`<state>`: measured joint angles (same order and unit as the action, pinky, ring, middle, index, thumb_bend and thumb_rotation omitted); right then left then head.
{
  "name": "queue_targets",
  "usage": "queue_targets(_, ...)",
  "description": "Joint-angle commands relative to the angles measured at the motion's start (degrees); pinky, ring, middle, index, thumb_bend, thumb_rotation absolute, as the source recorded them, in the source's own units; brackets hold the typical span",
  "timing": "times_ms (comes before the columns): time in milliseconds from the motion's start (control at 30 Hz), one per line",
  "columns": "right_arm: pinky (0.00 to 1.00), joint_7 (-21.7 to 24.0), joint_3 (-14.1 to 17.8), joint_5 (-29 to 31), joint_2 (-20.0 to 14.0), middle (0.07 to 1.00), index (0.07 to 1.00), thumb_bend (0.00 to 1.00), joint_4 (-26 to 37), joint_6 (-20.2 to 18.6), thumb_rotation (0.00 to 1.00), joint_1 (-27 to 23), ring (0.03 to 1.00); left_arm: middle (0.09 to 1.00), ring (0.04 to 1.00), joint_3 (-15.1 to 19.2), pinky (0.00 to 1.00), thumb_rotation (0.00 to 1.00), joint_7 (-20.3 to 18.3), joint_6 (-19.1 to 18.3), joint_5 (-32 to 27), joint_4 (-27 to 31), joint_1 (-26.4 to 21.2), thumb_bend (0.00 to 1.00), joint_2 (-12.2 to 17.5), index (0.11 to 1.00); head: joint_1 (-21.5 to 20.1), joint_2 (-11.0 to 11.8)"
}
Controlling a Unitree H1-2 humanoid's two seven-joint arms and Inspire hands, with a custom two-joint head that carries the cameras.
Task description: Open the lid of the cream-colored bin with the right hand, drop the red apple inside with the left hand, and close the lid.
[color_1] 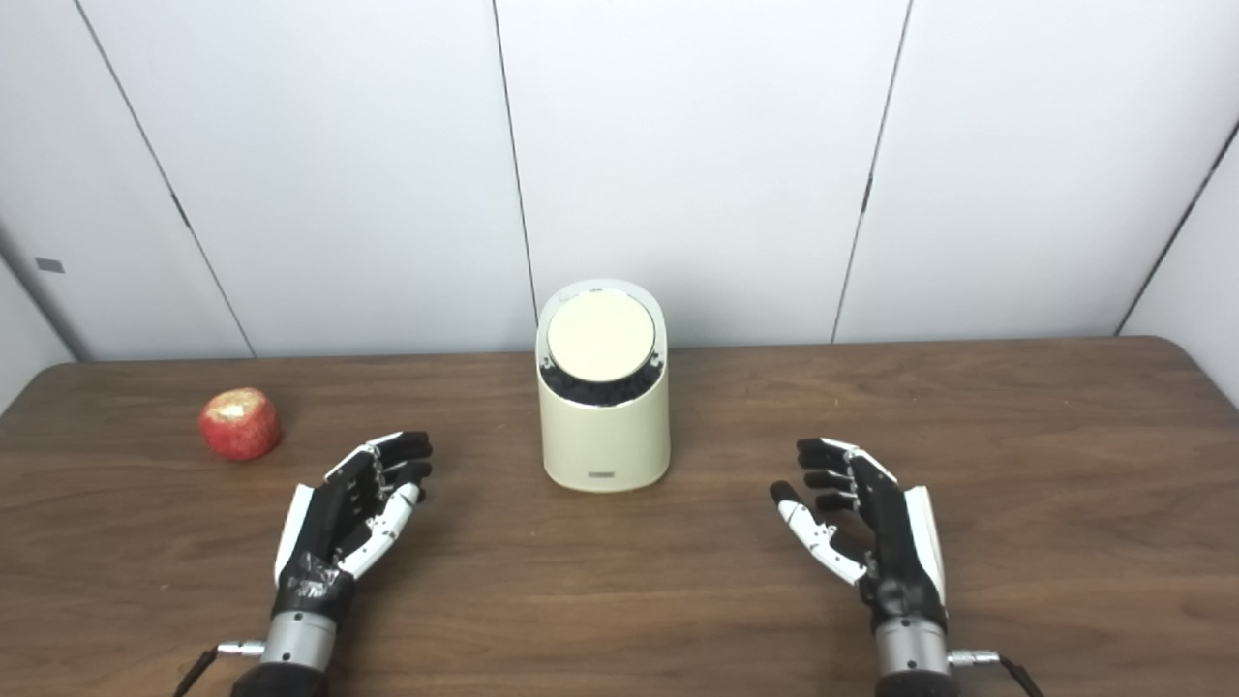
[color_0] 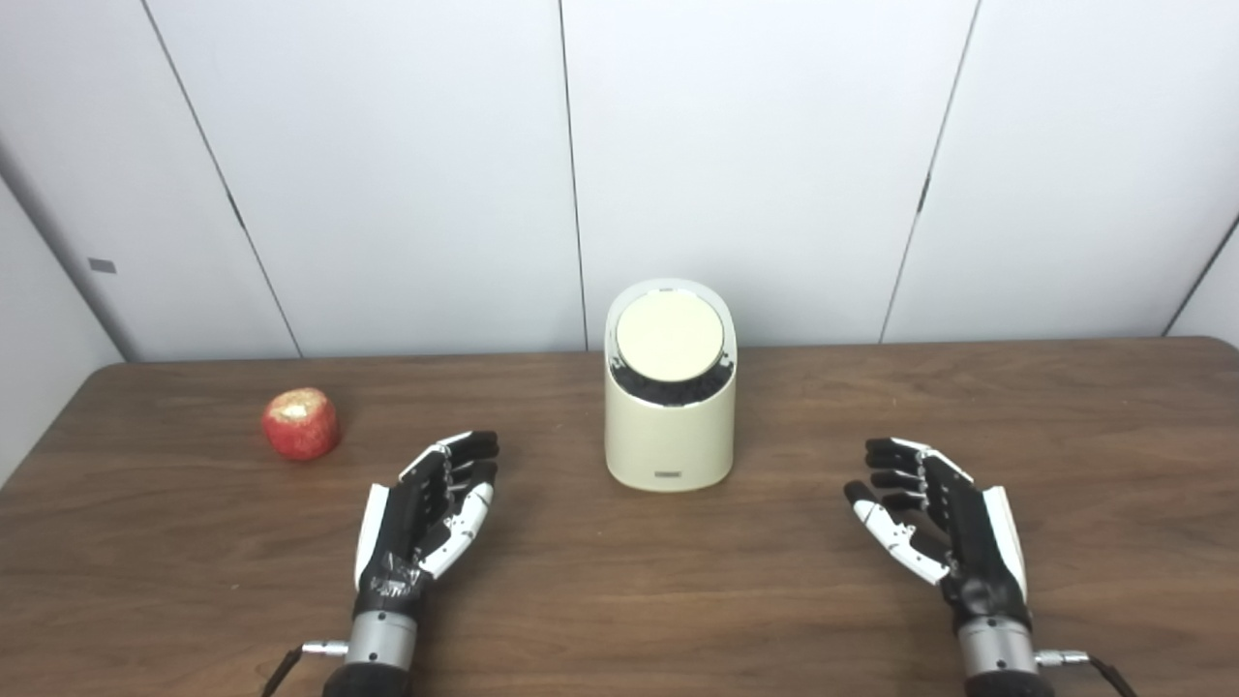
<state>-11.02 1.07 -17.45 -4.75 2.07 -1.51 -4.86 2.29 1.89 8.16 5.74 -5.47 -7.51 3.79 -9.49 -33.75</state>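
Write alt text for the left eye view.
A cream-colored bin, lid closed, stands mid-table between two open, empty hands: left robot hand, right robot hand. A red apple sits far left.

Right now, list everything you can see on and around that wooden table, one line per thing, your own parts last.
Round red apple: one, red with a pale patch on top, on the table's left side, beyond the left hand and apart from it.
Cream-colored cylindrical plastic bin: one, cream, upright at the table's middle toward the back edge.
Round bin lid: one, cream, shut, slanted toward the camera, with a dark gap under its front edge.
Dark brown wooden table: one, spans the whole view.
White wall panels: several, white with dark seams, behind the table.
Left hand: one, black and white, open, empty, near the front left.
Right hand: one, black and white, open, empty, near the front right.
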Motion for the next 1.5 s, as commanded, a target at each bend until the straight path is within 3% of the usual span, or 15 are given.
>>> queue_targets(0, 0.59, 0.0, -0.1, 0.1, 0.0, 0.694, 0.681, 0.26, 0.9, 1.5, 0.34, -1.3, 0.674, 0.744, 0.72, -0.1, 0.64, 0.33, 0.4, 1.1, 0.1, 0.3, -1.1, 0.26, 0.3, 0.739, -0.1, 0.0)
queue_targets(867, 0.6, -0.4, -0.4, -0.9, -0.2, 0.694, 0.682, 0.26, 1.2, 1.4, 0.33, -1.2, 0.676, 0.74, 0.715, 0.1, 0.64, 0.32, 0.5, 1.7, -0.4, 0.0, -1.1, 0.26, 0.1, 0.733, 0.1, 0.1)
queue_targets(1000, 0.6, 0.0, -0.6, -1.7, -0.1, 0.705, 0.694, 0.34, 3.3, 0.2, 0.45, -1.7, 0.69, 0.745, 0.722, 0.1, 0.65, 0.32, 0.2, 1.0, -0.6, 0.2, -1.2, 0.27, 0.2, 0.738, 0.0, 0.1)
queue_targets(1200, 0.62, 3.3, -1.2, -2.7, -0.7, 0.769, 0.758, 0.55, 8.3, -6.3, 0.72, -3.4, 0.74, 0.744, 0.718, 0.1, 0.64, 0.32, 0.3, 1.8, -0.3, -0.7, -1.4, 0.26, 0.4, 0.737, -0.2, 0.4)
queue_targets(1400, 0.71, 5.6, -1.7, -5.2, -2.4, 0.82, 0.813, 0.66, 11.0, -10.6, 0.82, -6.0, 0.797, 0.743, 0.717, 0.0, 0.64, 0.31, 0.3, 2.0, -0.5, -1.2, -1.7, 0.27, 0.3, 0.736, -0.3, 0.6)
queue_targets(1467, 0.5, 5.7, -1.7, -5.9, -2.5, 0.674, 0.808, 0.7, 11.5, -11.4, 0.8, -7.7, 0.636, 0.747, 0.724, 0.0, 0.65, 0.31, 0.3, 2.2, -0.6, -1.4, -1.8, 0.27, 0.3, 0.739, -0.3, 0.7)
